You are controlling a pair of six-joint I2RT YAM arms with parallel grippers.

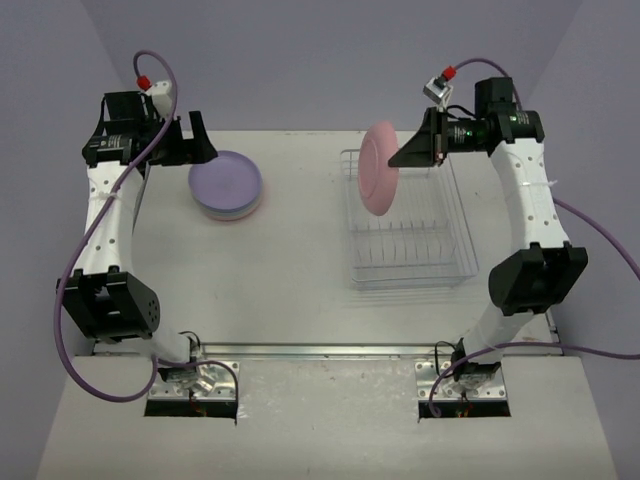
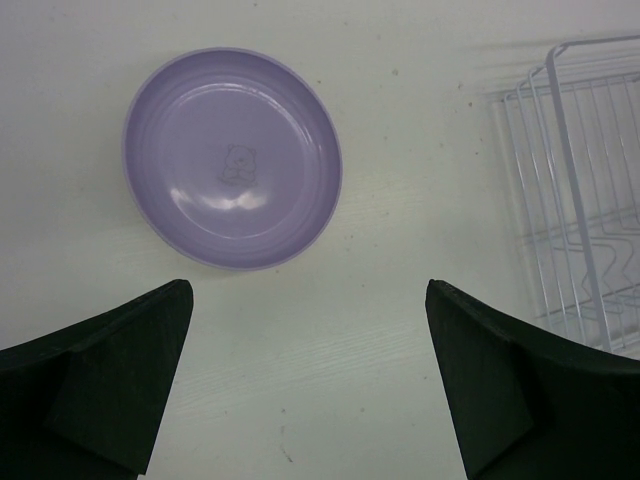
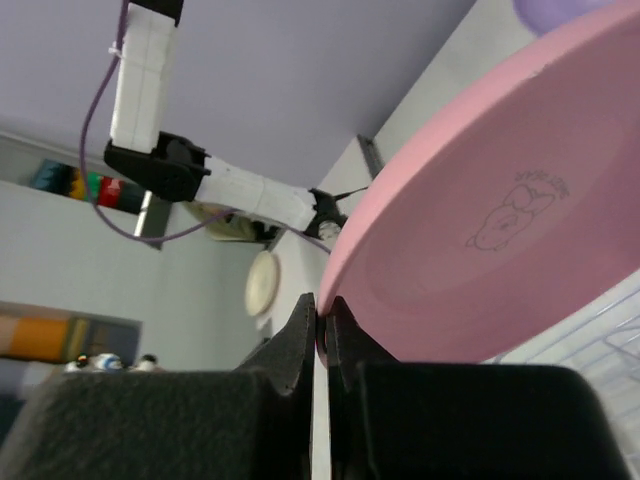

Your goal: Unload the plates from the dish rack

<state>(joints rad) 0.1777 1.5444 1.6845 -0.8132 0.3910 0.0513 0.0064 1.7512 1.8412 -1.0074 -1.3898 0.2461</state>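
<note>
My right gripper [image 1: 407, 158] is shut on the rim of a pink plate [image 1: 380, 167] and holds it on edge in the air above the far left of the wire dish rack [image 1: 452, 272]. In the right wrist view the pink plate [image 3: 500, 250] fills the right side, its rim pinched at my gripper [image 3: 321, 318]. No other plate shows in the rack. A stack of plates with a lilac one on top [image 1: 227, 184] lies flat on the table at the left. My left gripper [image 1: 193, 139] is open and empty just left of that stack. The left wrist view shows the lilac plate [image 2: 232, 157] beyond the fingers.
The rack's left end shows in the left wrist view [image 2: 580, 200]. The white table [image 1: 300, 250] is walled by lilac panels at the back and sides. Purple cables loop beside both arms.
</note>
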